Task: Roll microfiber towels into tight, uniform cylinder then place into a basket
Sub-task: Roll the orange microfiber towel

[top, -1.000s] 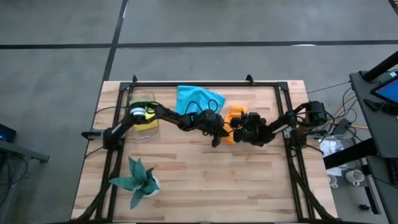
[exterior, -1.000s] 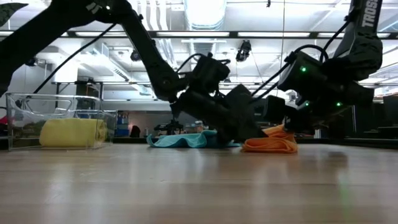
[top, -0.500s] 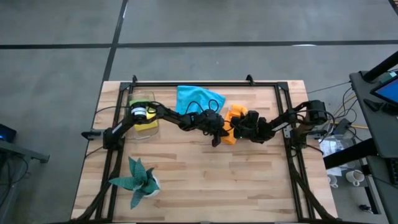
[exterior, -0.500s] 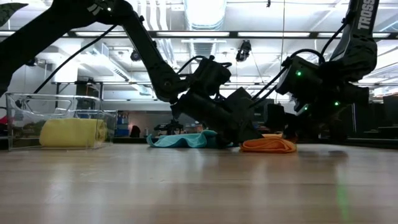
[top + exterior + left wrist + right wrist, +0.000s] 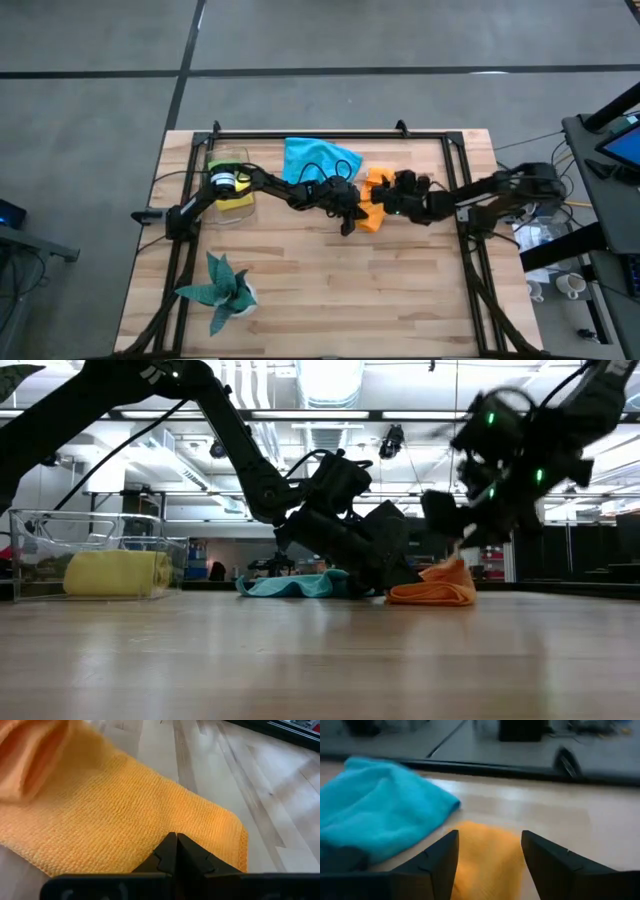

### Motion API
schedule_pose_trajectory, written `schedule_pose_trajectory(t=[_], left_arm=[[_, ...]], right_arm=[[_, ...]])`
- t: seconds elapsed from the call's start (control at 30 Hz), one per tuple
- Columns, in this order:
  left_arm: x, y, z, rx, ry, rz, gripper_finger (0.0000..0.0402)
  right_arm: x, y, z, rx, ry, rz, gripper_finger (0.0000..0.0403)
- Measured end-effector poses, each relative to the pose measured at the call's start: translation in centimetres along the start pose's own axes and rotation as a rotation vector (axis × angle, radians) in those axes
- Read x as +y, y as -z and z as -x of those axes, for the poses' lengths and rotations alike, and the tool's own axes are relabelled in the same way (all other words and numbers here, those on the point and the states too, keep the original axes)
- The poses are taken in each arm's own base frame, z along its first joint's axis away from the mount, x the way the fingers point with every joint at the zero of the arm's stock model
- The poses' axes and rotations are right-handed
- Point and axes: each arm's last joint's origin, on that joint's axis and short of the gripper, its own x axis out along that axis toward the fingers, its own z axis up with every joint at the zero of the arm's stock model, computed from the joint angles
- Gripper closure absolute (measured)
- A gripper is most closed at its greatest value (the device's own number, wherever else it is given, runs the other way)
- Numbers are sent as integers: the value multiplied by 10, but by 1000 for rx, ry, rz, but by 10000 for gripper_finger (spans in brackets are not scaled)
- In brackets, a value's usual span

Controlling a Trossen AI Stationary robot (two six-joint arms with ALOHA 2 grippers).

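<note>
The orange towel (image 5: 372, 196) lies mid-desk beside the blue towel (image 5: 318, 158) — soft, limp, best pinched along an edge. Left gripper (image 5: 176, 851) presses it, fingers together; right gripper (image 5: 489, 855) hovers above — fingers apart.

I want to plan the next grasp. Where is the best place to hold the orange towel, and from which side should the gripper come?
Probably the raised fold of the orange towel on the right gripper's side, coming from above. That edge stands up off the table; the rest lies flat, pressed by the shut left gripper.
</note>
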Motion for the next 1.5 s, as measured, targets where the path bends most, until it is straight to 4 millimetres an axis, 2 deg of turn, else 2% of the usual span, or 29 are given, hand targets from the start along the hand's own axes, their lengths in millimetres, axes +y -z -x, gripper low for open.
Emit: schedule_pose_trajectory(t=[0.13, 0.23, 0.33, 0.43, 0.57, 0.7, 0.97, 1.2, 1.5], left_arm=[[0, 0, 0, -4, 1, -1, 402], [0, -1, 0, -6, 1, -1, 402], [0, -1, 0, -12, 2, -3, 402], [0, -1, 0, -12, 2, -3, 402], [0, -1, 0, -12, 2, -3, 402], [0, -1, 0, -12, 2, -7, 402], [0, -1, 0, -13, 3, -9, 402], [0, -1, 0, -14, 3, -10, 402], [0, -1, 0, -15, 3, -11, 402]], right_arm=[[0, -31, 13, 126, -194, 346, 202], [1, -54, 22, 192, -377, 524, 215], [2, -79, 27, 158, -400, 617, 231], [1, -90, 22, 176, -417, 742, 250], [-4, -84, 7, 326, -495, 862, 277], [-4, -72, -12, 418, -473, 883, 295], [11, -51, -38, 465, -526, 1010, 291], [19, -47, -46, 472, -546, 1106, 263], [13, -45, -44, 552, -518, 1193, 274]])
